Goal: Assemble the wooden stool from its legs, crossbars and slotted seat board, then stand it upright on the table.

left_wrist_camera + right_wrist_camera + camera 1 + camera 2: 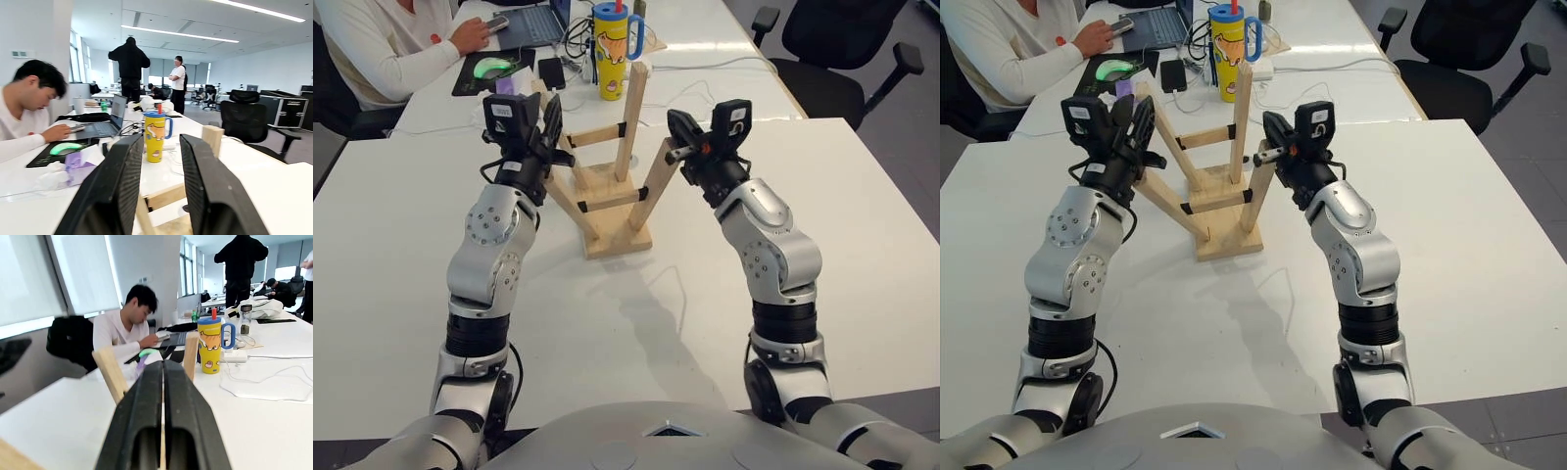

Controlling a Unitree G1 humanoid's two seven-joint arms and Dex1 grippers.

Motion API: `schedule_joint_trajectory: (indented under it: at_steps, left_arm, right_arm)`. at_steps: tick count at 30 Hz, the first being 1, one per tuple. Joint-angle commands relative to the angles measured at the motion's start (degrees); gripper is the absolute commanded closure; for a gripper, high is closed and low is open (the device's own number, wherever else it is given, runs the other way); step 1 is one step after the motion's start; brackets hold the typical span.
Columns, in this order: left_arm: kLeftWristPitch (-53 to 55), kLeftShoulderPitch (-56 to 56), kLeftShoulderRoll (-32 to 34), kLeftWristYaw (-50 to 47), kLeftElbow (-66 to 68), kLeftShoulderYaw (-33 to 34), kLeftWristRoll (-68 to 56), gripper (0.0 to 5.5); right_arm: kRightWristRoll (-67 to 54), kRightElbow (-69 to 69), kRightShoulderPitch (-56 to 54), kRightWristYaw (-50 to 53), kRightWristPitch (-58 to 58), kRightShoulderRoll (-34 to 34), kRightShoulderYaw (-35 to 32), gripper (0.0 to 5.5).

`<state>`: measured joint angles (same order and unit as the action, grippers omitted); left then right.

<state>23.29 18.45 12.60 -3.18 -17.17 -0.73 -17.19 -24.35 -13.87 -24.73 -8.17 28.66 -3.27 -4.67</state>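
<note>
From the head camera, the stool (607,191) stood upside down on the white worktop (822,215), between the two pincers. Its seat board (619,240) lay flat on the surface below them, and its four legs pointed up, joined by crossbars (607,201). The left pincer (551,119) hung at the stool's left-hand legs with its fingers spread. The right pincer (675,137) sat at the top end of the near right leg (656,186), touching it, with its fingers pressed together. Beyond both pincers, on a farther desk, stood a yellow mug (610,54).

From the left wrist, the two black fingers (115,191) stood apart, and pale wood of the stool showed low in the gap between them. One leg top (212,139) rose just past the pincer, with the yellow mug farther off.

From the right wrist, the closed fingers (142,421) left only a thin slit. Two leg ends (111,374) stood up ahead of them, apart from the pincer, with the mug beyond.
</note>
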Motion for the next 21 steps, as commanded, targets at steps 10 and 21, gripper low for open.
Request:
schedule_joint_trajectory:
  at_steps: [10,21]
  left_arm:
    - [-8.24,0.91,-2.61,-4.77,3.28,10.57,5.43,4.14]
    - [-7.89,2.35,-2.4,-5.22,3.64,14.19,6.07,4.14]
  right_arm:
    - [10.07,18.85,-1.24,-7.45,-2.53,-11.43,2.55,5.49]
    - [-17.64,-10.62,0.17,-45.75,11.36,-21.95,12.12,5.49]
